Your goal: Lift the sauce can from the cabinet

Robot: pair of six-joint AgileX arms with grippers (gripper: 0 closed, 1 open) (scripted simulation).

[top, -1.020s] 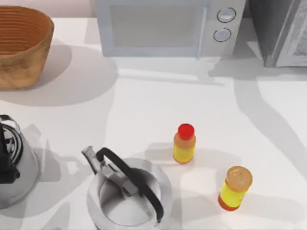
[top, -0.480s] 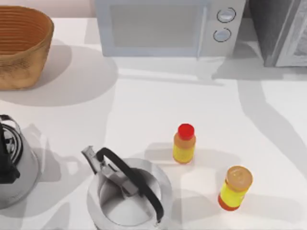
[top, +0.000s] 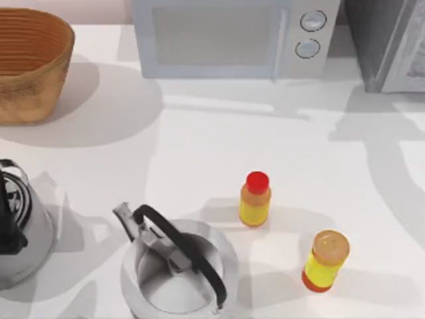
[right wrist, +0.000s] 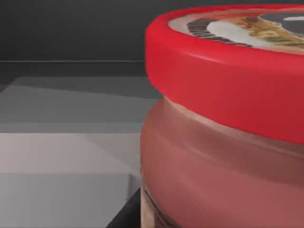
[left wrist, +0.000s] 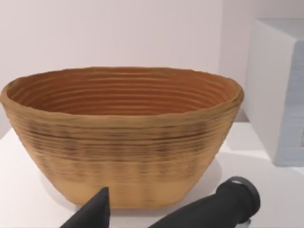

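Note:
The sauce can (right wrist: 223, 118) looms very close in the right wrist view: a red round lid with a dark-and-white mark over a red-orange label. It is held in my right gripper, in front of a grey shelf with dark walls behind it. The cabinet (top: 388, 43) is the dark grey box with a lighter framed door at the table's far right corner. My right arm's wrist is up against the can in front of the cabinet. A dark wedge lies beside the can's base. My left arm is parked off the near left, its camera facing the basket.
A woven basket (top: 30, 63) (left wrist: 123, 137) sits far left and a white microwave (top: 232, 36) at the back. Two metal kettles (top: 176, 266) (top: 16, 229) stand near left. A red-capped yellow bottle (top: 255, 199) and an orange-capped one (top: 327, 260) stand near right.
The arm's shadow on the right side of the table has shifted right and toward the near side. The bottles, kettles and basket have not moved.

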